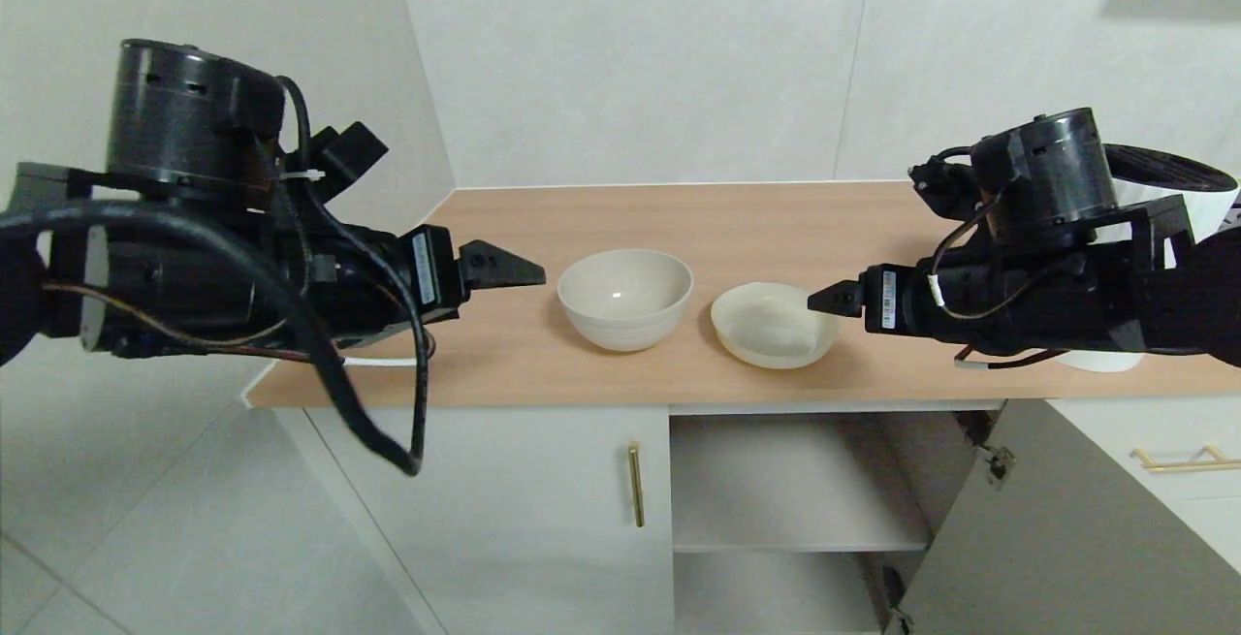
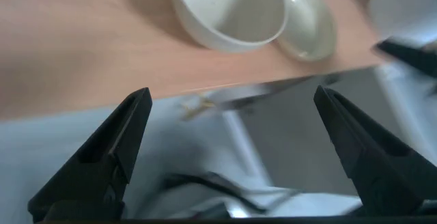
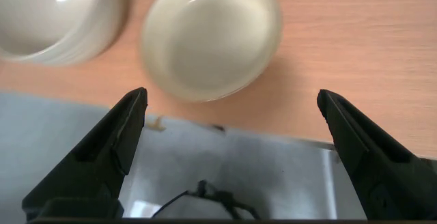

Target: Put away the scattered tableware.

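counter (image 1: 679,218) holds deep bowl (image 1: 625,298), shallow bowl (image 1: 774,325), mouths up.

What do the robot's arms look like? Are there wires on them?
Left arm and right arm: black, with round drum-shaped joints and looping black cables. Left end effector and right end effector: pointed black fingers, small white labels behind them.

Both the left end effector (image 1: 528,272) and the right end effector (image 1: 819,301) are black. The bowl (image 1: 625,298) by the left is off-white, the dish (image 1: 774,325) by the right creamier. The surface (image 1: 679,218) is pale wood-grain.
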`<state>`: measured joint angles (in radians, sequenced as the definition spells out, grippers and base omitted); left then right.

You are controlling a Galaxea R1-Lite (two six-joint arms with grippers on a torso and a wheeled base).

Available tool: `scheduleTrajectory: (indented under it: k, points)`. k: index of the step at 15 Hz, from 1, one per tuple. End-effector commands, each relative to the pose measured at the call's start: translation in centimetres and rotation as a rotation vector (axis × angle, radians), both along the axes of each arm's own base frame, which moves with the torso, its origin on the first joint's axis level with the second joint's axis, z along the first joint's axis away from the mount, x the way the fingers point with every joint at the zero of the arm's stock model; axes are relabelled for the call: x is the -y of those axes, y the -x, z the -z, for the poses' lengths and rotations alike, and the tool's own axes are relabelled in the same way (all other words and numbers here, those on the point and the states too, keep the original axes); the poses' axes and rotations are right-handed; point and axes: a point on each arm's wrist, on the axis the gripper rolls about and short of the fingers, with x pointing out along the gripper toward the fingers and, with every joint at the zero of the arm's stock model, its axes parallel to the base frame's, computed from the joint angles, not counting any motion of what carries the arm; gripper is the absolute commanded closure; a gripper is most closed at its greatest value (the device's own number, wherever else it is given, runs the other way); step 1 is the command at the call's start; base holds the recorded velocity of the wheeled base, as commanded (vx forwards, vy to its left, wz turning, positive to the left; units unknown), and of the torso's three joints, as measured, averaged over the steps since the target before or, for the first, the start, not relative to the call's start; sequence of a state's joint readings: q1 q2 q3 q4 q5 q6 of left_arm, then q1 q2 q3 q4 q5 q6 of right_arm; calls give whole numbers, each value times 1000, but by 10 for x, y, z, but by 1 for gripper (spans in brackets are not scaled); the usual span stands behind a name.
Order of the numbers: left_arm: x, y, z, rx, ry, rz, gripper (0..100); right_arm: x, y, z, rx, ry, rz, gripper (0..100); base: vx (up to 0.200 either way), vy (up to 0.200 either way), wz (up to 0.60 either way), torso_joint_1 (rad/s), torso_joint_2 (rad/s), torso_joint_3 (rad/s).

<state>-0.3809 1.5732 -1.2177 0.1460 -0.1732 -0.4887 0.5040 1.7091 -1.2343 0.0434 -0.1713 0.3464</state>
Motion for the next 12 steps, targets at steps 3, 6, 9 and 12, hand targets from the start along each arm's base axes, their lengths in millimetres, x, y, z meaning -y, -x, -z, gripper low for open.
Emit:
scheduleTrajectory:
  k: [3, 6, 9, 12]
  points:
    - [37, -46, 18, -146, 73, -128, 0, -4, -8, 9, -13, 2, 10, 0, 0, 0, 0, 0, 0, 0]
    - [49, -75, 37, -158, 42, -271, 0, -5, -10, 9, 13, -9, 22, 0, 0, 0, 0, 0, 0, 0]
    - [59, -99, 57, -181, 34, -348, 0, -6, -11, 11, 9, -5, 27, 0, 0, 0, 0, 0, 0, 0]
    - [62, -107, 61, -189, 52, -362, 0, -5, -10, 8, 15, -10, 27, 0, 0, 0, 0, 0, 0, 0]
